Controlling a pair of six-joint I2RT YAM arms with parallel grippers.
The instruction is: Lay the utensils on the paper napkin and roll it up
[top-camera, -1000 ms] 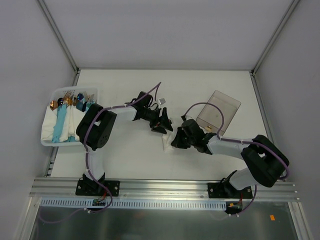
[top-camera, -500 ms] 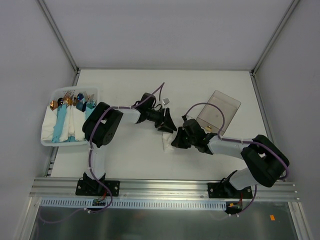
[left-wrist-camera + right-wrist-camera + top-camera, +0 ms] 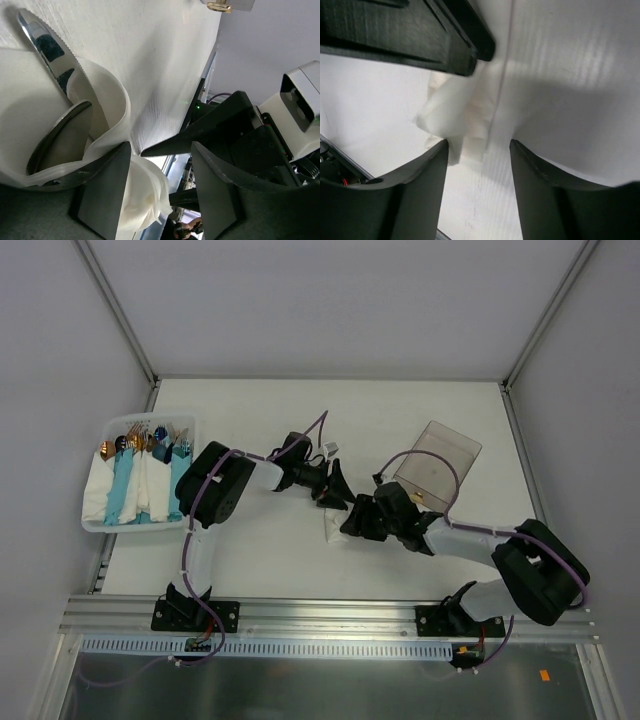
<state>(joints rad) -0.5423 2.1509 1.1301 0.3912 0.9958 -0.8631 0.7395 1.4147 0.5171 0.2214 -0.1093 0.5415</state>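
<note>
The paper napkin lies mid-table as a loose white roll. Utensils stick out of its open end: a serrated knife and a spoon. My left gripper is open over the roll's far end, and a crumpled napkin end rests against one finger. My right gripper is open at the roll's right side. The crumpled napkin edge touches the tip of its left finger. A left-gripper finger crosses the top of the right wrist view.
A white tray at the left table edge holds white and light-blue rolled bundles with cutlery ends showing. A clear plastic container stands behind the right arm. Side walls close in the table on both sides.
My right gripper has opened and let go of the napkin. My left gripper has moved down, onto the roll's far end.
</note>
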